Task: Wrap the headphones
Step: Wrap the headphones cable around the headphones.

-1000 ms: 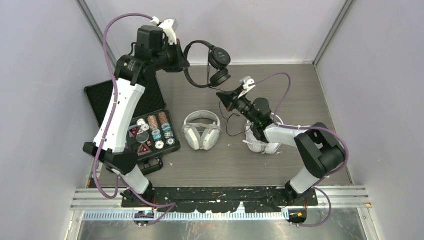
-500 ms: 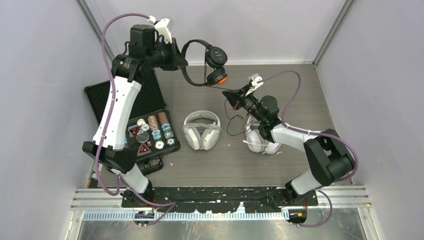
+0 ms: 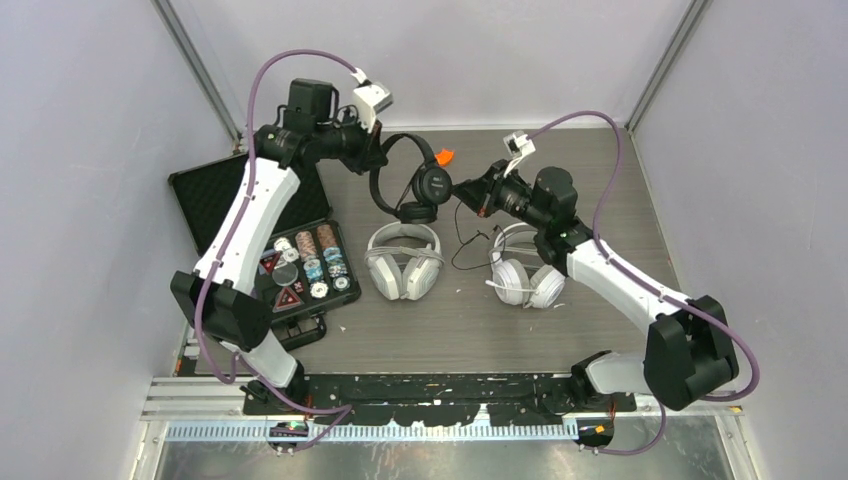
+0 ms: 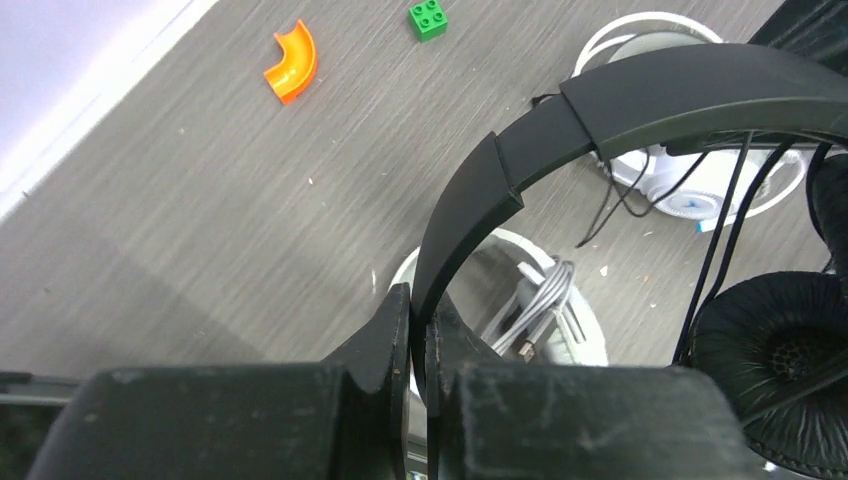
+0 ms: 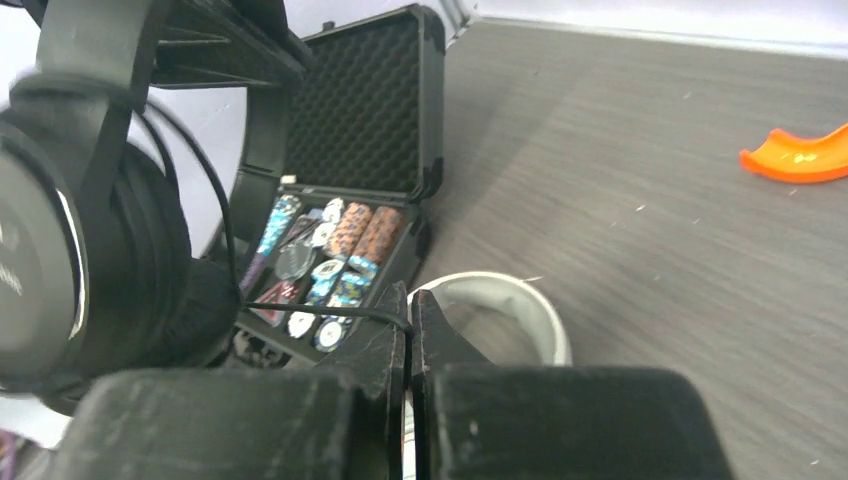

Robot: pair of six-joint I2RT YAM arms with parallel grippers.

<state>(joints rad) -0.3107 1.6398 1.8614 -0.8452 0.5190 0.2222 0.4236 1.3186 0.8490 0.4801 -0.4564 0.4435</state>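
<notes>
The left hand [image 4: 420, 305] is pressed shut on the band of the black headphones [image 3: 435, 183], holding them above the far middle of the worktop [image 3: 620, 190]. The right hand [image 5: 408, 300] seems to pinch their thin black cable [image 5: 330, 312]. A hard pull could slip the cable free or snag the white headphones [image 3: 403, 262] below.

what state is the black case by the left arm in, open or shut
Open. The black case has its lid swung back with the foam lining showing, and the chips sit exposed in the base.
</notes>
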